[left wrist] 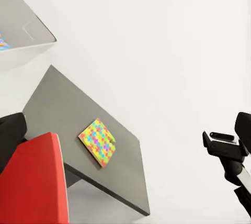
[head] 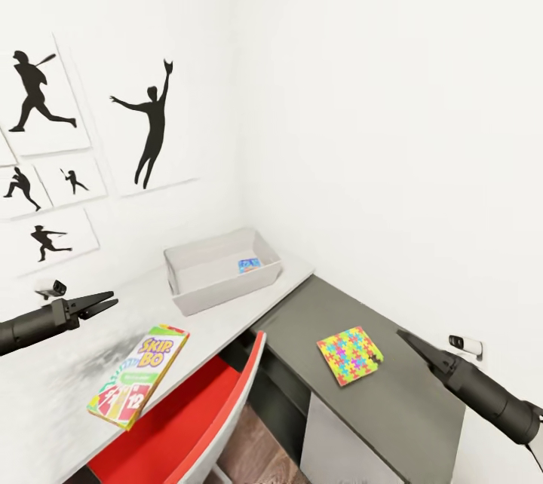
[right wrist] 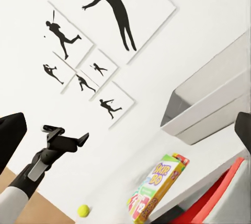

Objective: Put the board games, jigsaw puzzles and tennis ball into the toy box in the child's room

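Yellow-green-red flat "Skip-Bo" game box (head: 139, 376) lain on pale table (head: 45, 401), long axis toward far-right grey open toy box (head: 222, 269); nearest to left hand (head: 96, 304), wide open, nothing held. Right hand (head: 403, 336): wide open.

A child's room at home: baseball-player silhouette prints (head: 154, 126) cover the white wall, and a corner desk (head: 60, 393) carries a Skip-Bo game (head: 139, 375), a jigsaw puzzle (head: 349, 356) and a toy box (head: 219, 292), beside a red chair (head: 188, 424).
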